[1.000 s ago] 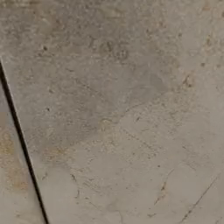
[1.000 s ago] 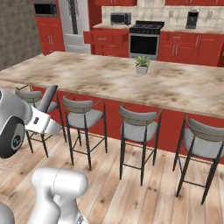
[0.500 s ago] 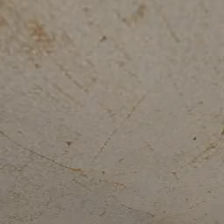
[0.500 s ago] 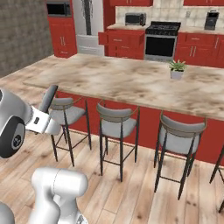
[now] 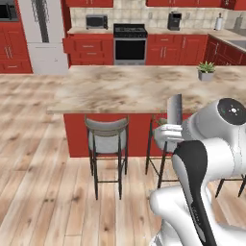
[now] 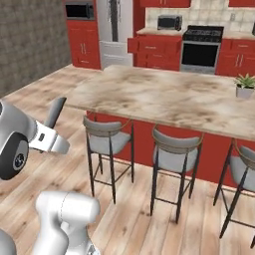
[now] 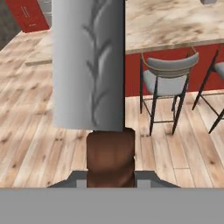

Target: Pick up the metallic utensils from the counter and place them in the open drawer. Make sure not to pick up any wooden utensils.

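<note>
Swinging round, my base now faces the counter [image 5: 129,86] from the stool side. My gripper [image 5: 174,126] stays clamped on the knife [image 7: 89,65], blade upright; the open drawer [image 6: 152,45] lies far beyond.

Both base views look forward across stools [image 5: 106,139] to the counter [image 5: 139,89]; hand view looks close along a knife [image 7: 89,65] at the counter.
</note>
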Controlling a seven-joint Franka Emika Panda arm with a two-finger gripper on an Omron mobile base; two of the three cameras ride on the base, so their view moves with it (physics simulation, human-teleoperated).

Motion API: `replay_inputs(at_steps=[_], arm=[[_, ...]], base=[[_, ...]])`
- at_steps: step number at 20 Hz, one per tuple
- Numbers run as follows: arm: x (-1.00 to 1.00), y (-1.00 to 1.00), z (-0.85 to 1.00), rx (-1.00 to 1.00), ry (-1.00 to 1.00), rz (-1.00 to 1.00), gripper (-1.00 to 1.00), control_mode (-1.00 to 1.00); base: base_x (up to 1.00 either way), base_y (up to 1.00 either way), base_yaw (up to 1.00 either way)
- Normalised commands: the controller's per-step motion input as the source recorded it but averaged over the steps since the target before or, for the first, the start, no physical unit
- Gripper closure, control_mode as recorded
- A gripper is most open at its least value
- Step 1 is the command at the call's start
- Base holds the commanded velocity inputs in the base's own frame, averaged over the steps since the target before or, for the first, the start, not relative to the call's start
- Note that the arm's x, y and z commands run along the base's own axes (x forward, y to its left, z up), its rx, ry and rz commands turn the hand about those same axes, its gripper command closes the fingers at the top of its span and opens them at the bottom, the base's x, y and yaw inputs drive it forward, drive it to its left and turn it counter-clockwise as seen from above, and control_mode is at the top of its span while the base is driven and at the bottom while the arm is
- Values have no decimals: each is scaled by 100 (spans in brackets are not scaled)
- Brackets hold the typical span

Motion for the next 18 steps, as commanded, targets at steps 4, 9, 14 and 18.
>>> replay_inputs(at_steps=[4, 9, 14, 18], arm=[[0, 0, 0, 0, 0, 0, 100, 100], [0, 0, 0, 0, 0, 0, 100, 100], [0, 0, 0, 0, 0, 0, 100, 100], [0, 0, 0, 0, 0, 0, 100, 100]], base=[[67, 100, 0], [75, 100, -9], [89, 100, -10], [89, 100, -12]])
